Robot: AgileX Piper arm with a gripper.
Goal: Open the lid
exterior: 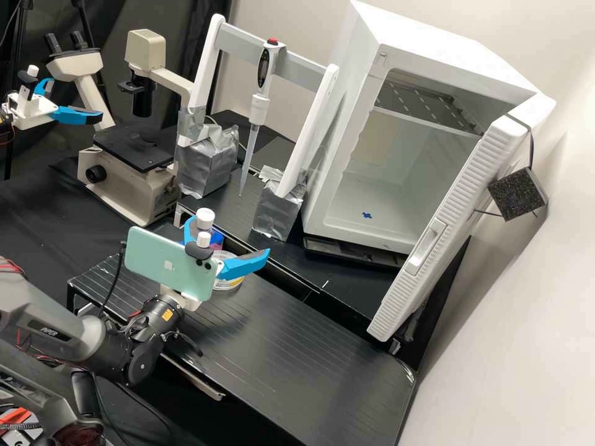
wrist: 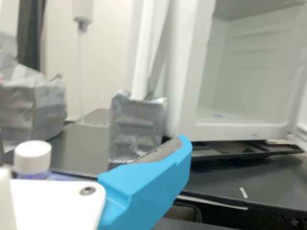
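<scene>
Gripper (exterior: pixel 227 235) is sitting wide open in the high view, 2 blue fingers spread well apart and nothing clamped between them as far as I can tell. The white lid (exterior: pixel 205 218) is on top of the bottle (exterior: pixel 216 240), just beyond the fingers, so yeah, lid's still on. There's 1 round container (exterior: pixel 229 285) right near the bottle, partly hidden by the gripper. Behind them, 1 pipette (exterior: pixel 258 108) hangs from a white rack (exterior: pixel 232 42) with its feet in 2 silver-wrapped blocks (exterior: pixel 207 162), next to a white cabinet (exterior: pixel 353 226) with its door open.

Wrist view has 1 blue finger up close, plus the white lid on the bottle, near the gripper's white plate (wrist: pixel 53 203).
</scene>
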